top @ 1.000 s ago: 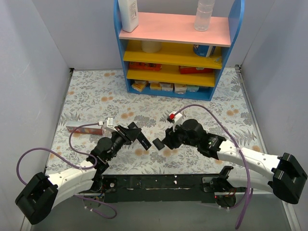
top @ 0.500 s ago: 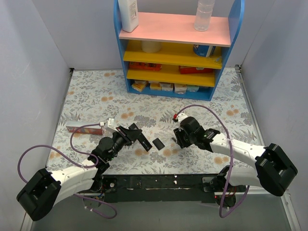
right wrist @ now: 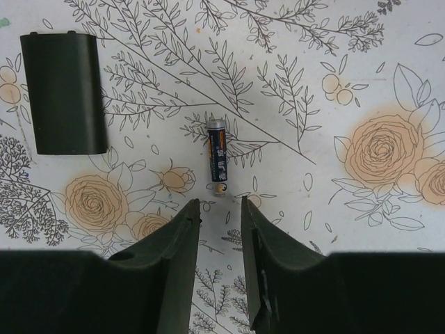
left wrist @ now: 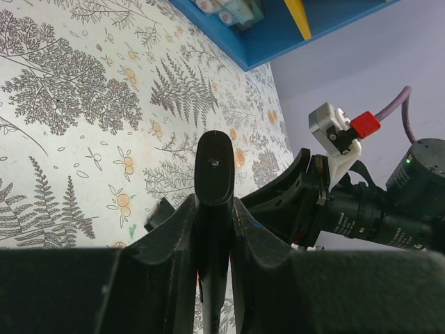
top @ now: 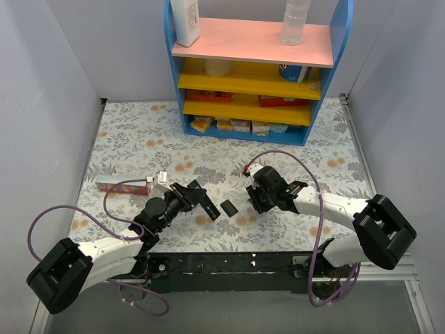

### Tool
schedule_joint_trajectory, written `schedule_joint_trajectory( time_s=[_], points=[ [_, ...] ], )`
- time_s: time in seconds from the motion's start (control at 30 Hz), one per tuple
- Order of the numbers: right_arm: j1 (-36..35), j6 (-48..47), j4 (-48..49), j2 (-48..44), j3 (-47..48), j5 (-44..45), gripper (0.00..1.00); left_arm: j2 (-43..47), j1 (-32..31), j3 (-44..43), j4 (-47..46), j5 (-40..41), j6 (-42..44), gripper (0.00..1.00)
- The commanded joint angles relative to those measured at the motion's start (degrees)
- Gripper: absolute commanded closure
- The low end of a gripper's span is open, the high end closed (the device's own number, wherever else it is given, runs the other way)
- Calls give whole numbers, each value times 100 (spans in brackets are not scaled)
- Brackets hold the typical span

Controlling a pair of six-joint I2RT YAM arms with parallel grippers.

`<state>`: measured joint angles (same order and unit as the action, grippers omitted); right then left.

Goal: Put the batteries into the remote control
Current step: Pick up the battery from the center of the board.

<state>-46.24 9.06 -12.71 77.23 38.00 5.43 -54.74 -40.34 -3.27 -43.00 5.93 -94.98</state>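
My left gripper [top: 197, 195] is shut on the remote control [top: 207, 204], a slim black bar that sticks out past the fingertips toward the right arm. In the left wrist view the remote [left wrist: 214, 170] stands up between my fingers [left wrist: 167, 229], held above the table. My right gripper [top: 256, 202] is open and empty, low over the table. In the right wrist view one small dark battery [right wrist: 217, 156] lies on the cloth just ahead of my gripper [right wrist: 219, 207], apart from the fingers. I see no second battery.
A small flat black cover piece [top: 228, 207] lies on the floral cloth between the grippers; it also shows in the right wrist view [right wrist: 64, 94]. A long red and white box lies at the left. A blue shelf unit [top: 250, 69] stands at the back.
My right gripper has moved a little to the right and come down close to the battery. My left gripper still holds the remote in the same place.
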Motion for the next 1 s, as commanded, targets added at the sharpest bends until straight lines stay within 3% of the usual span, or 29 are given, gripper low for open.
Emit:
schedule_joint_trajectory(
  time_s=[0.0, 0.5, 0.57, 0.63, 0.73, 0.97],
  points=[
    [10, -80, 84, 195, 278, -60, 63, -2, -18, -42, -235, -48, -21, 100],
    [10, -89, 32, 679, 428, 90, 71, 112, -18, -42, -191, -66, -21, 100],
    [9, -89, -21, 705, 463, 72, 75, 165, -18, -7, -217, -57, -82, 100],
    [10, -89, -30, 636, 445, 46, 88, 157, -18, -16, -287, -118, -73, 100],
    [1, -97, -21, 504, 340, 81, 97, 52, -18, 28, -524, -198, -29, 100],
    [-165, 8, -65, -330, 155, -165, 99, -239, -27, 309, -1411, -268, -223, 100]
  ],
)
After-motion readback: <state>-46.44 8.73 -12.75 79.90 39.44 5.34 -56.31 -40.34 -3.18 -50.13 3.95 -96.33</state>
